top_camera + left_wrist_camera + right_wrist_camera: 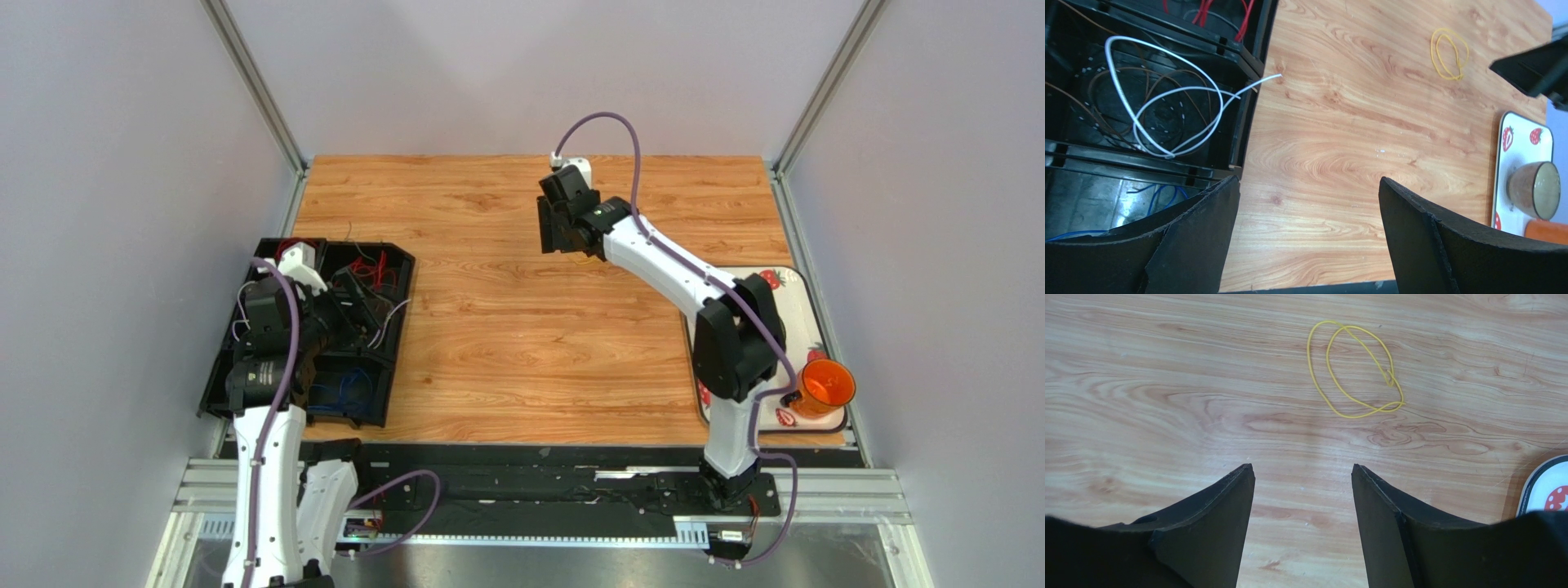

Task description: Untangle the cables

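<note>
On the wooden tabletop [515, 331], one yellow cable [1355, 370] lies near the far edge, before the right gripper [1301, 470], fingers apart. One black tray [1240, 131] at the left edge holds white [1168, 104], red [1204, 9] and blue cables [1165, 196]. The left gripper [1306, 184] has its fingers wide apart.

From above, my left arm [276, 337] covers the middle of the black tray [400, 321], and the yellow cable [1327, 358] is mostly hidden by my right gripper. My left gripper [1309, 179] hides part of the blue cable [1158, 191]; the red cables [1244, 18] run off the top edge.
</note>
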Robot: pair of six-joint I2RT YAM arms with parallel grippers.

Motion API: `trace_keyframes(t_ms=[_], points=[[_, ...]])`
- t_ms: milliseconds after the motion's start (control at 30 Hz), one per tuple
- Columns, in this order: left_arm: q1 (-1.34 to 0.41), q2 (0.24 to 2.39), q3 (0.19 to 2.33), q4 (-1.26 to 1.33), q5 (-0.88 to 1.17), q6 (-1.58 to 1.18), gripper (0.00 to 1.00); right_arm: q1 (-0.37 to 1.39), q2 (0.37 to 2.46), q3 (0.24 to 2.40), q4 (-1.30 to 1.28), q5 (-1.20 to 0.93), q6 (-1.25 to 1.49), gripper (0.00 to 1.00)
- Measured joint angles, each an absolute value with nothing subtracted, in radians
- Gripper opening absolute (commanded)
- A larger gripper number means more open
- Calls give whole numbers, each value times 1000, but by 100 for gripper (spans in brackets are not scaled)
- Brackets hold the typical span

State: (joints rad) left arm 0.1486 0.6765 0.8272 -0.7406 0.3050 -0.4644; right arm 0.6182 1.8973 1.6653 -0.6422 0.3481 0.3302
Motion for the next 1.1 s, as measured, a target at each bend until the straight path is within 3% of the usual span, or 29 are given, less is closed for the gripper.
trace_keyframes(t_ms=[900,1100], points=[[139,699,827,-736,331,-461,86,479,2310,2036,-767,390,260,63],[139,699,827,-736,331,-461,86,448,2357,2080,-767,393,260,57]])
